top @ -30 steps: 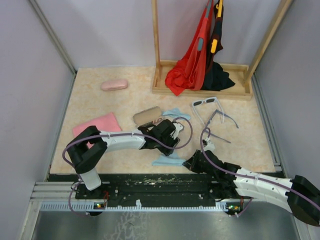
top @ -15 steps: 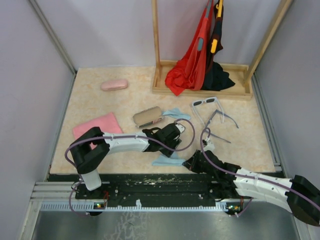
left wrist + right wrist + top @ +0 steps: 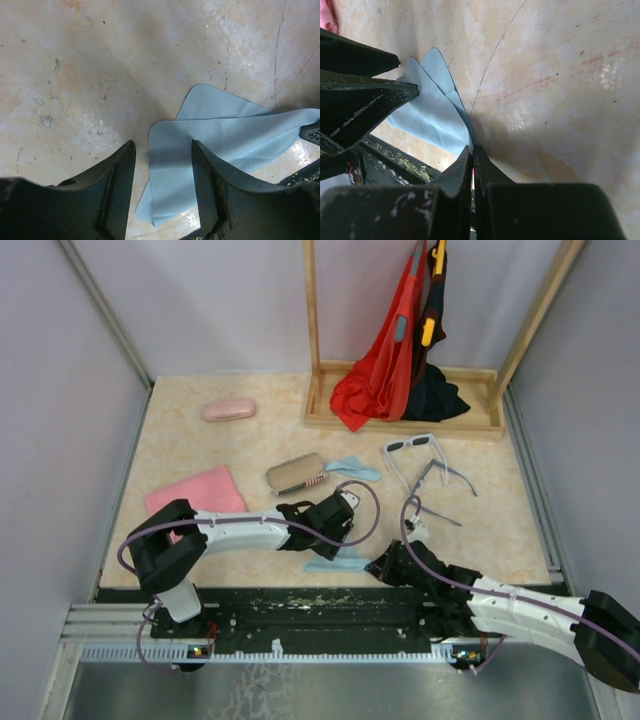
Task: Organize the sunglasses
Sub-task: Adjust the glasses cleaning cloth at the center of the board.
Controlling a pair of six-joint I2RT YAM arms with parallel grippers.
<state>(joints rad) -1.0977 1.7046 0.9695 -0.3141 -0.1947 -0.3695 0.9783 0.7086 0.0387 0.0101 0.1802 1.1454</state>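
Note:
The white-framed sunglasses (image 3: 410, 445) and the thin grey-framed pair (image 3: 441, 480) lie on the table at the right, away from both arms. A light-blue cloth (image 3: 336, 562) (image 3: 220, 135) (image 3: 427, 112) lies near the front edge. My left gripper (image 3: 334, 540) (image 3: 163, 145) hangs open just over its left part, and the cloth shows between the fingers. From the right, my right gripper (image 3: 378, 565) (image 3: 472, 148) is shut on the cloth's lifted right edge.
A beige glasses case (image 3: 295, 472) and a second blue cloth (image 3: 352, 468) lie mid-table. A pink case (image 3: 228, 410) is at the back left and a pink cloth (image 3: 195, 490) at the left. A wooden rack (image 3: 400, 420) with a red bag (image 3: 385, 370) stands behind.
My left gripper has drawn back from beside the beige case toward the front edge, ending over the light-blue cloth. The right arm has stayed put.

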